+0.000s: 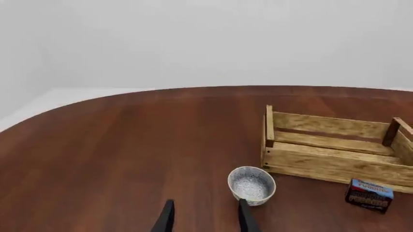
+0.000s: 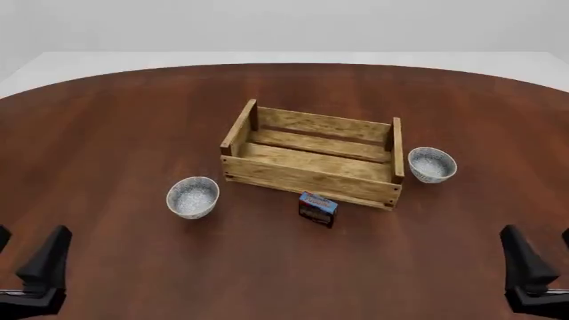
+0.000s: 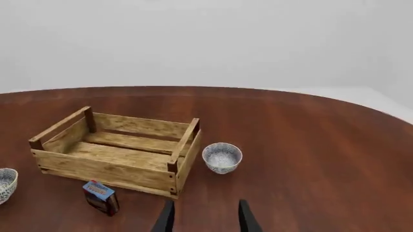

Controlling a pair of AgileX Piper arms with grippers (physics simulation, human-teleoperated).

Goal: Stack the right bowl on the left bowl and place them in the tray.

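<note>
The left bowl [image 2: 192, 197], white with grey speckles, stands upright on the brown table, left of the tray's front corner. A matching right bowl [image 2: 432, 165] stands just off the tray's right end. The tray [image 2: 307, 179] is a light wooden slatted crate in the middle of the table, with nothing inside it. My left gripper [image 2: 25, 250] hangs open at the near left, well short of the left bowl [image 1: 252, 185]. My right gripper [image 2: 544, 250] is open at the near right, apart from the right bowl [image 3: 222, 157]. Neither gripper holds anything.
A small dark carton with a blue top [image 2: 316, 209] stands just in front of the tray's front wall, between the two bowls. The round table's far edge curves behind the tray, against a white floor and wall.
</note>
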